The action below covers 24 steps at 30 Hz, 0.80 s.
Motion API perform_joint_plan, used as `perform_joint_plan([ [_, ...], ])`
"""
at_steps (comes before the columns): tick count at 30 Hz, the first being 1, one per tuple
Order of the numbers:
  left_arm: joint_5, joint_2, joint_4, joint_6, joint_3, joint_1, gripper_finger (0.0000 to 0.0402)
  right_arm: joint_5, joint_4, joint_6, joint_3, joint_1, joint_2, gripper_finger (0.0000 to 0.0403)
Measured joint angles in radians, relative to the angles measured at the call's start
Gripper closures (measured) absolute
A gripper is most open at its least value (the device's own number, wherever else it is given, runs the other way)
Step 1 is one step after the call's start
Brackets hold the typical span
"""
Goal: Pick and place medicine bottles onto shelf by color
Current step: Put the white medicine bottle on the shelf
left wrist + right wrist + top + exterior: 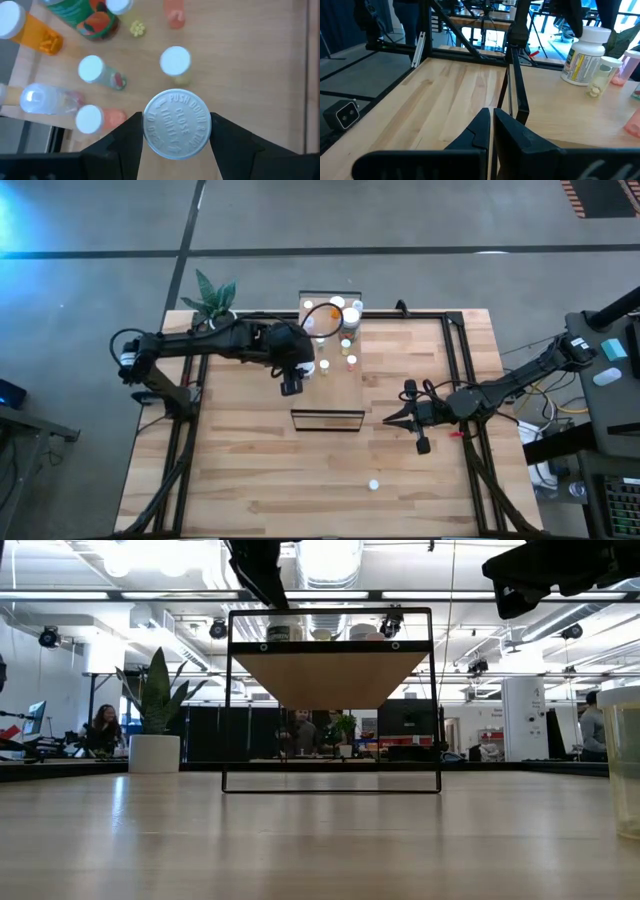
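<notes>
Medicine bottles (pixel 335 320) clustered at the far end of the shelf (pixel 345 395), a long light-wood top in a thin black frame, set across the middle of the slatted wooden desk (pixel 250 470).

At far left, a potted plant (pixel 215 298) on the desk's corner. Next to it, reaching in over the shelf's left edge, the left end effector (pixel 291 384), part-way open and clamped on one bottle (pixel 176 131), dark fingers pressed to either side of its embossed white push-down cap. Probably light and rigid plastic, the smooth round wall likely to slip or twist in a loose pinch; best taken squarely across the cap or just beneath it and kept upright.

Beneath it on the shelf top, small white-capped cylinders standing close together: an orange bottle (pixel 35 35), a wider green-labelled jar (pixel 87 15), a pale green bottle (pixel 100 72), a pink bottle (pixel 97 119), and a clear bottle (pixel 45 99). Easy to topple, judging by the narrow bases.

At right, just beside the shelf's near end, the right end effector (pixel 392 420), fingers shut and holding nothing. Nearer the desk's front edge, a small white object (pixel 374 484), possibly a stray cap or bottle, too small to tell.
</notes>
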Motion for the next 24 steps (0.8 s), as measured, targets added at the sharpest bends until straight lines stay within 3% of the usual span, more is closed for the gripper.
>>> perform_joint_plan([
  [16, 0.013, 0.000, -0.021, 0.012, 0.003, 0.028, 0.0218, 0.000, 0.001, 0.002, 0.000, 0.000, 0.000, 0.0390],
  [24, 0.033, 0.005, -0.051, 0.013, 0.003, 0.026, 0.0164, 0.000, 0.001, 0.002, 0.000, 0.000, 0.000, 0.0390],
])
